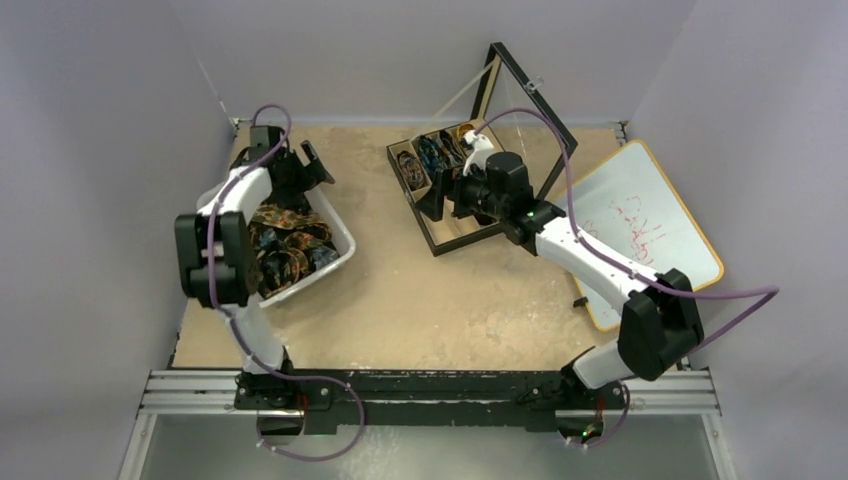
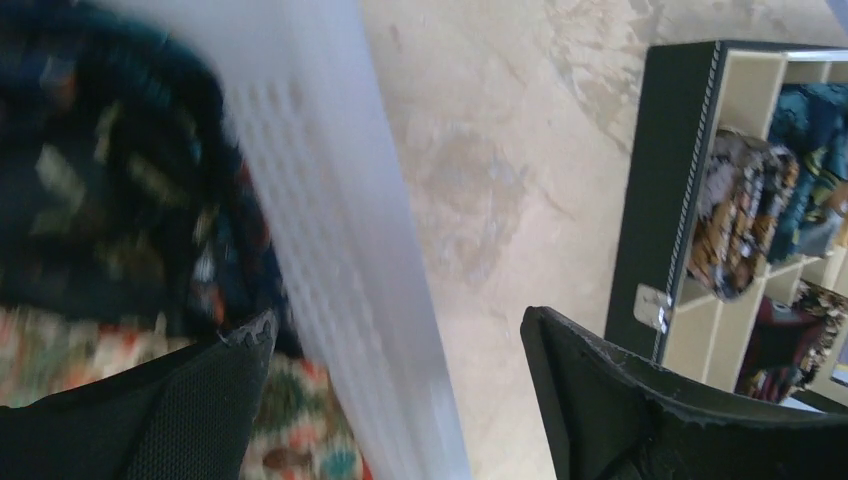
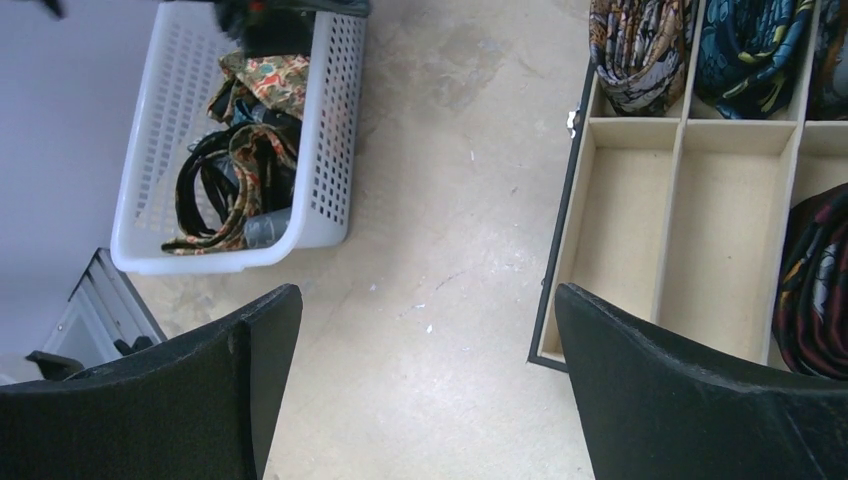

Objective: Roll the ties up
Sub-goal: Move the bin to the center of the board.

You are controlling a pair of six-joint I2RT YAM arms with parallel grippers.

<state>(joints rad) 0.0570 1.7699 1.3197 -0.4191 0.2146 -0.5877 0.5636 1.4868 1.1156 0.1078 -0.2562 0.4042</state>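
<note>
Loose patterned ties lie tangled in a white perforated basket at the left; they also show in the right wrist view and blurred in the left wrist view. Rolled ties sit in the back compartments of a black divided box; the right wrist view shows coils and a dark red one. My left gripper is open and empty, straddling the basket's wall. My right gripper is open and empty, above the box's near-left corner.
The box's hinged lid stands open behind it. Two compartments of the box hold nothing. A whiteboard with a yellow edge lies at the right. Purple cables run along both arms. Grey walls close the table on three sides.
</note>
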